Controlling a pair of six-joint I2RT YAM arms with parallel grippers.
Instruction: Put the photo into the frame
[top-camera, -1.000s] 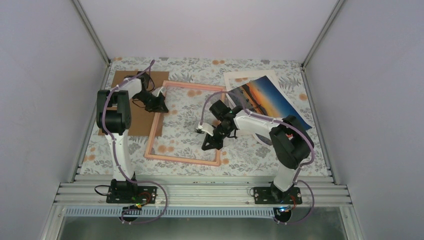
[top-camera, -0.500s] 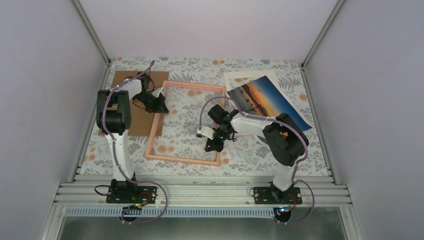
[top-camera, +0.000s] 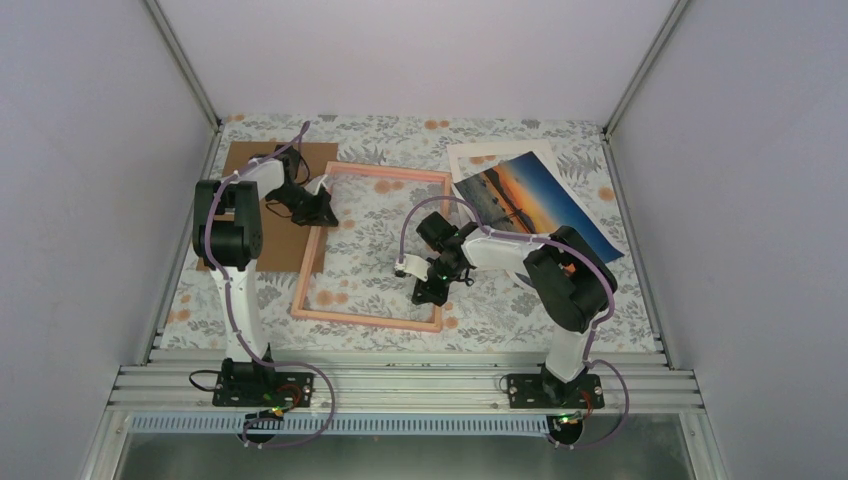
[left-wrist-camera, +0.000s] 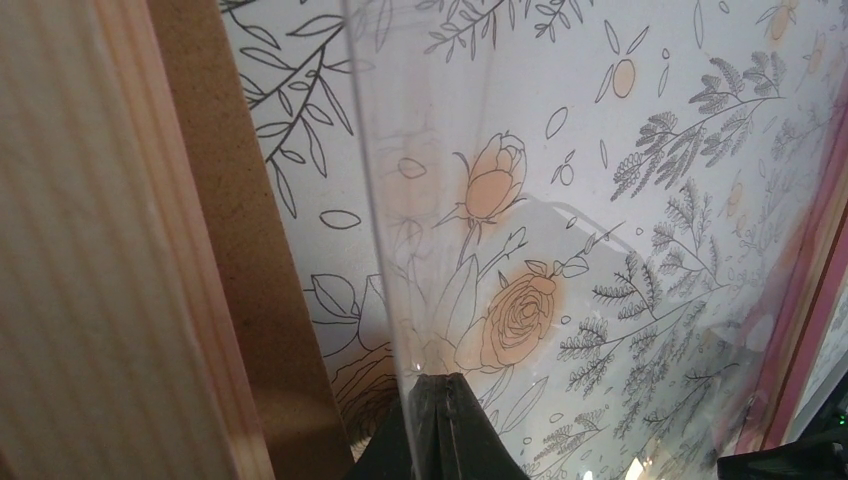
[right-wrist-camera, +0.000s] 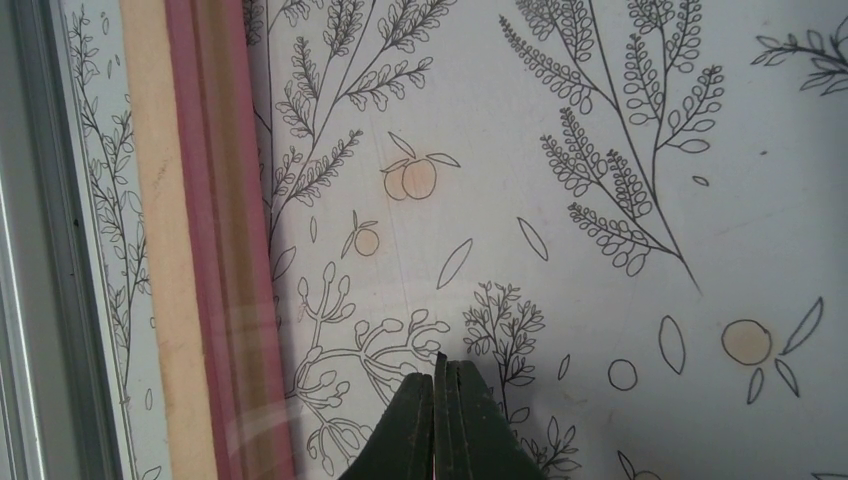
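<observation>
right tool (top-camera: 421, 297) is low inside the frame (top-camera: 365, 320), near its near-right corner, tips pointing at the near rail. right wrist view: both fingers (right-wrist-camera: 410, 425) are pressed together with no gap, tips over the floral cloth of the bench (top-camera: 520, 320), just beside the frame's pink rail.

left tool (top-camera: 322, 212) is about a third of the way down from the frame's far-left corner, over the left rail. left wrist view: fingers (left-wrist-camera: 470, 430) closed tip to tip. a faint clear edge runs up from the tips, possibly a transparent sheet pinched there; too much glare to be sure.

brown cardboard sheet (top-camera: 245, 160) lies left of the frame, its right edge passing under the frame's left rail.

photo (top-camera: 535, 205) lies outside the frame, just beside the far-right corner and to its right, well apart from both tools. it sits skewed on a white mat board (top-camera: 495, 155), which shows past the photo's far edge.
</observation>
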